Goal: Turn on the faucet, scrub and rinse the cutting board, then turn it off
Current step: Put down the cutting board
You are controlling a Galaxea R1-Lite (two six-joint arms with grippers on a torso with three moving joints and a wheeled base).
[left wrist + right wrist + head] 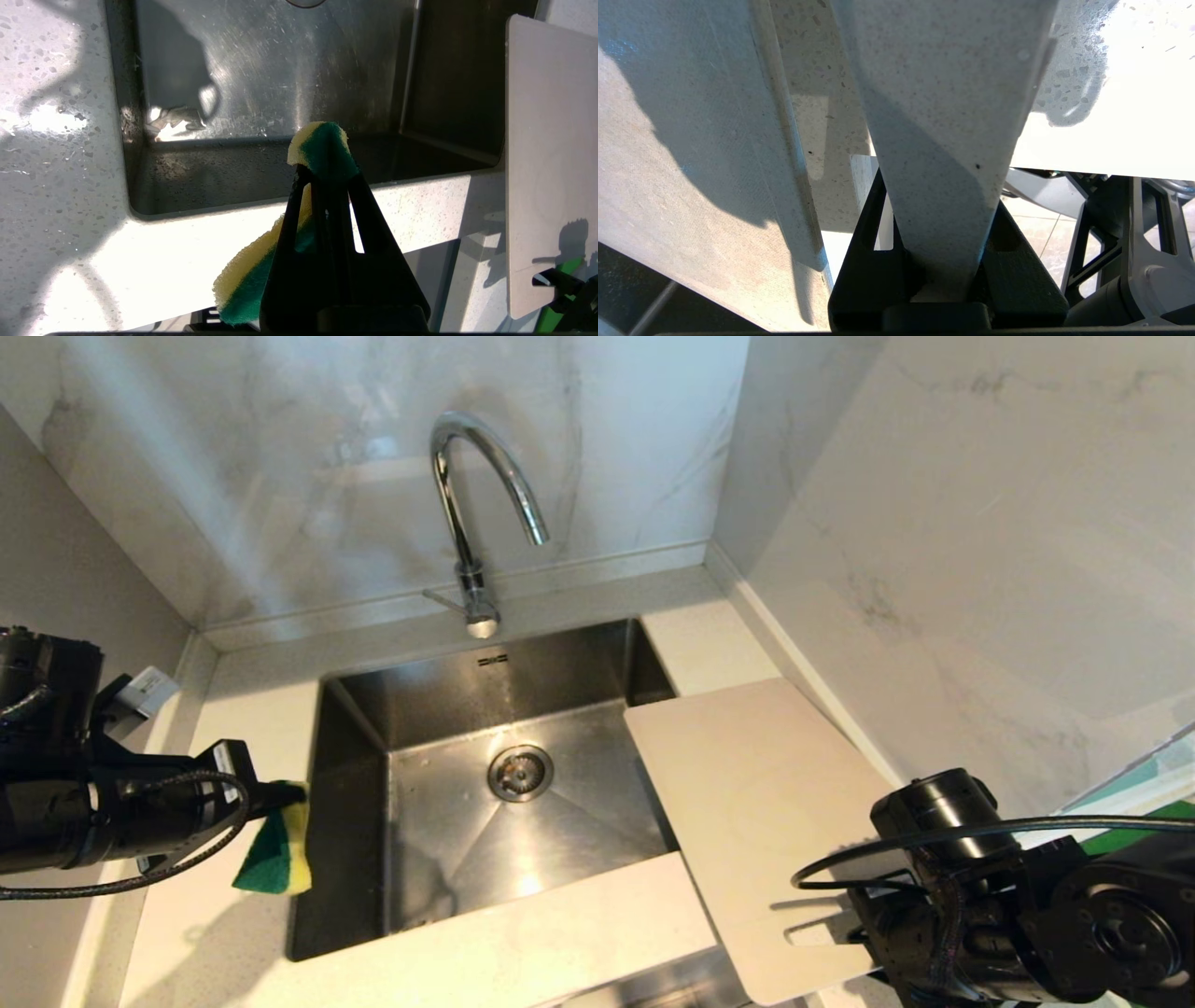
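Right gripper (840, 924) pinching cutting board's (747, 784) near handle end; board's long axis reaches over sink (355, 784); left gripper (280, 798) pinching sponge (275, 854) opposite.

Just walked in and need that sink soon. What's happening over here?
The robot is getting ready to wash a cutting board. Its right gripper is shut on the board's handle end, the board lying across the sink's right rim. The left gripper holds a yellow-green sponge beside the sink's left edge. No water is visible running from the faucet.

Left claw (327, 186) pinched closed at left; right claw (945, 280) clamped low right.
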